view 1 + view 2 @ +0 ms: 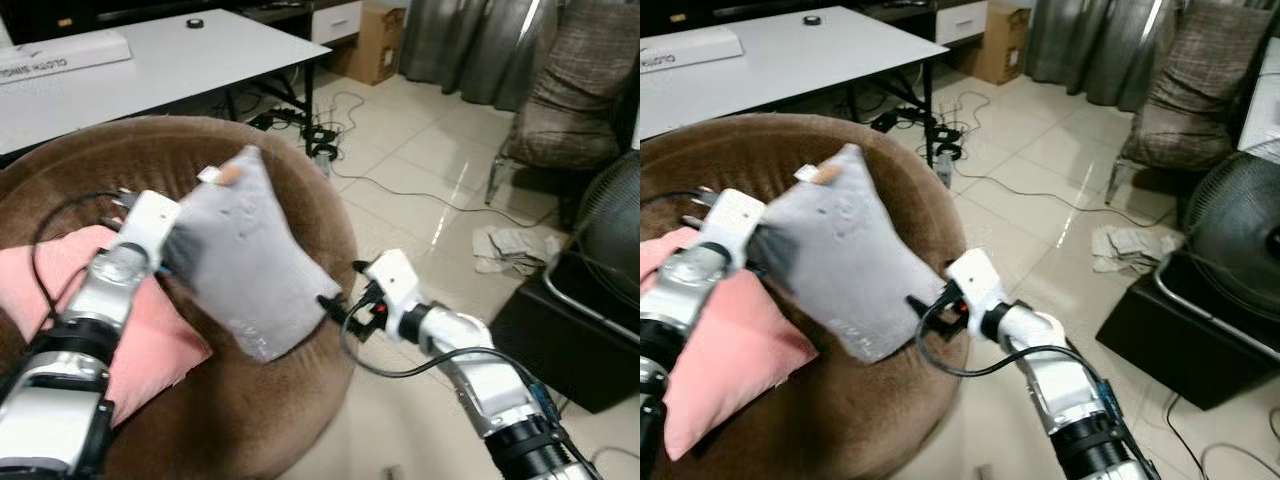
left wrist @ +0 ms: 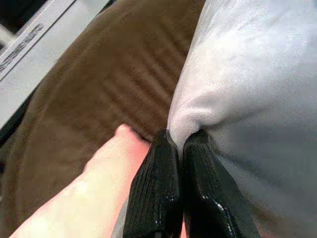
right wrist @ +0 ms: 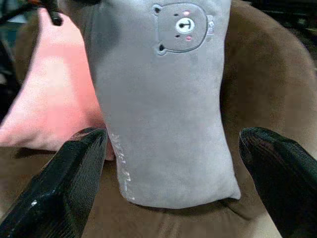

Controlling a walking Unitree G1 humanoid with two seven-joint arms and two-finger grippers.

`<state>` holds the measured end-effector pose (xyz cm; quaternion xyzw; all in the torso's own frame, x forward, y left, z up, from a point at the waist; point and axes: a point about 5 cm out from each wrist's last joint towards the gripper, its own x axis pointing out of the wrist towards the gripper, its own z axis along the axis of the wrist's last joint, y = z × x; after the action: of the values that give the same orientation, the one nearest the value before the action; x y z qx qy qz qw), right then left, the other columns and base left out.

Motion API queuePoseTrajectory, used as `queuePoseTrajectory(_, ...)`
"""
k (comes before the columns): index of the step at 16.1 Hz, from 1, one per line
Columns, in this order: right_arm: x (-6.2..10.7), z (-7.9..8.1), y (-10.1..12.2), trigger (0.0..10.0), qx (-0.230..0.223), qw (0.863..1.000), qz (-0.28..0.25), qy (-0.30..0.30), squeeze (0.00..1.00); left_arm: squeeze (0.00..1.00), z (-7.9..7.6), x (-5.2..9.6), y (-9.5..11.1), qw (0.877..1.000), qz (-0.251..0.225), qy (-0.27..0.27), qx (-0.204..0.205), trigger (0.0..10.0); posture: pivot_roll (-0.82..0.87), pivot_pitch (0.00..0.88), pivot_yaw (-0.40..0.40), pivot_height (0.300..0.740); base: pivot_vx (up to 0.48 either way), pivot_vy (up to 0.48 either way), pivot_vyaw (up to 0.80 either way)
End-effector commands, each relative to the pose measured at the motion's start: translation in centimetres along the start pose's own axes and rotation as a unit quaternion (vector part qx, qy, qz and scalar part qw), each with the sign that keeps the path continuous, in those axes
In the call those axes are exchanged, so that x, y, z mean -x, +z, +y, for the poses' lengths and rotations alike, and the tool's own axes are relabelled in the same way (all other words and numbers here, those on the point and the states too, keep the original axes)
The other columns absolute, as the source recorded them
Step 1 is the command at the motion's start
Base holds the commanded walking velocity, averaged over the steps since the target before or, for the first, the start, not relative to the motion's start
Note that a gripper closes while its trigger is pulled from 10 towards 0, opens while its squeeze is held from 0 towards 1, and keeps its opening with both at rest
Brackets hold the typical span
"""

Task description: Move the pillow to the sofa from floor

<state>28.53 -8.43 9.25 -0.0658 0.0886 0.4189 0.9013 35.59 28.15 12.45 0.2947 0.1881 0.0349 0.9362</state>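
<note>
The left gripper (image 2: 181, 148) is clenched on a corner of the grey pillow (image 1: 245, 260), holding it above the round brown sofa (image 1: 300, 400), beside a pink cushion (image 1: 150, 340). The right gripper (image 3: 173, 144) hangs released, its fingers spread either side of the pillow's lower end near the sofa's right edge. To finish well, lower the pillow fully onto the seat before letting go.
</note>
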Motion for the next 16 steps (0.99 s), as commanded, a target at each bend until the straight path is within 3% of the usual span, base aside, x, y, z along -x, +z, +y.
queuePoseTrajectory(1,-0.3,0.1,0.8,10.0,0.007,1.000,-0.014,0.020,0.00,0.00,1.7,0.0,0.5,1.000,0.003,0.024,0.001,10.0,0.08,0.000,-0.019,0.740,0.000,0.000,0.00)
queuePoseTrajectory(4,-0.4,1.3,0.7,10.0,-0.008,0.997,-0.016,0.081,0.00,0.00,0.6,0.1,-1.1,1.000,0.013,-0.023,-0.016,10.0,0.09,0.000,-0.022,0.740,0.000,0.000,0.00)
queuePoseTrajectory(7,-0.1,1.6,0.5,10.0,-0.003,0.994,-0.009,0.105,0.00,0.00,0.1,0.1,-1.3,0.999,0.010,-0.031,-0.022,10.0,0.08,0.007,-0.020,0.740,0.000,0.000,0.00)
queuePoseTrajectory(9,-0.2,1.3,0.6,10.0,0.004,0.996,-0.010,0.089,0.00,0.00,0.0,0.1,-1.1,0.999,-0.004,-0.035,-0.025,10.0,0.08,0.009,-0.020,0.740,0.000,0.000,0.00)
queuePoseTrajectory(10,-0.2,1.3,0.6,10.0,0.003,0.996,-0.010,0.084,0.00,1.00,0.1,0.1,-0.8,0.999,-0.014,-0.038,-0.015,10.0,0.08,0.009,-0.020,0.740,0.000,0.000,0.00)
queuePoseTrajectory(16,-0.8,0.9,0.7,10.0,0.008,0.997,-0.011,0.071,0.00,1.00,1.6,0.3,0.0,0.998,-0.045,-0.046,-0.010,10.0,0.10,0.000,-0.028,0.740,0.000,0.000,0.00)
